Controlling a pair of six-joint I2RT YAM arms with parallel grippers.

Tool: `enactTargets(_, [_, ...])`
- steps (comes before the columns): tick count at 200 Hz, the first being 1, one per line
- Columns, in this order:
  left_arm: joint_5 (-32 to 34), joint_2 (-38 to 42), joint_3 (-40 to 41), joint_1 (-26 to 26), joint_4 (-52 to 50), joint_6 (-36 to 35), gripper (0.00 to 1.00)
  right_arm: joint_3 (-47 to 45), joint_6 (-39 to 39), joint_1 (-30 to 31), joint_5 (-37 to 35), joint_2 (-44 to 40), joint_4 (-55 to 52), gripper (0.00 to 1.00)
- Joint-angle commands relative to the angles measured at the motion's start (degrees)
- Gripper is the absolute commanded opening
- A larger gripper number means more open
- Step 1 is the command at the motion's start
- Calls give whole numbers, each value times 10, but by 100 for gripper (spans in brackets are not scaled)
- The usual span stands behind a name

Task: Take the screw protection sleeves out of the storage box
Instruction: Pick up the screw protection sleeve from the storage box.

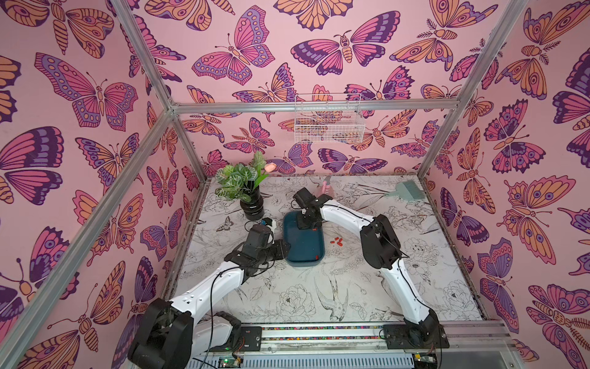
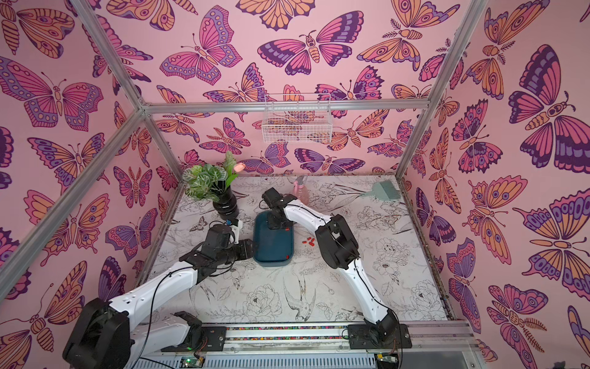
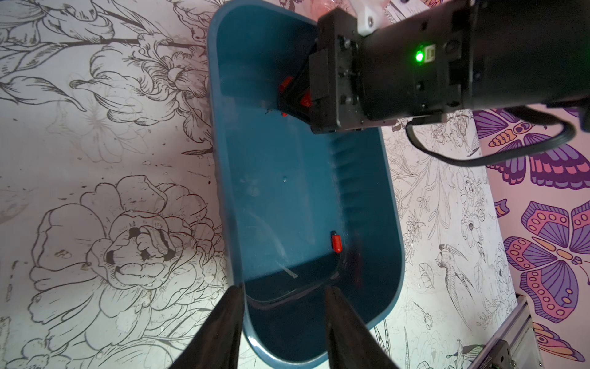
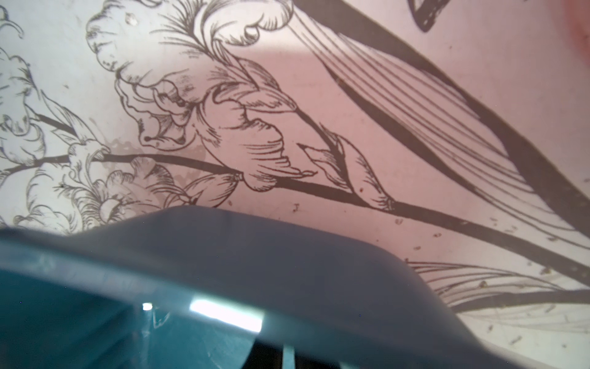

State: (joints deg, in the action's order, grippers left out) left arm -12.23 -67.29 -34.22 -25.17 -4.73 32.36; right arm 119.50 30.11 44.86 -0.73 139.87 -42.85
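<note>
Upper middle of the left wrist view, your right hand [image 3: 282, 107] is pinched shut beside sleeves [image 3: 286, 83] in the box [image 3: 271, 191]; grip unclear. Left hand [image 3: 284, 289] open, empty. Pinched off-centre, a sleeve could squirt free.

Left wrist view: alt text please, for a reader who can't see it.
The right gripper reaches into the far end of the teal storage box, red-orange screw protection sleeves showing beside its tips; whether it grips one is unclear. One more sleeve lies near the box's closer end, where the left gripper stands open, on a floral-print table.
</note>
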Motion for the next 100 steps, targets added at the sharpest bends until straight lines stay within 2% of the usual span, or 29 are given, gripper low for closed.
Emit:
enactTargets(1, [1, -7, 3, -2, -10, -9, 47, -8, -6, 4, 15, -21, -14, 12])
enactTargets(100, [9, -9, -5, -1, -24, -14, 46, -47, -27, 5, 47, -139, -25, 13])
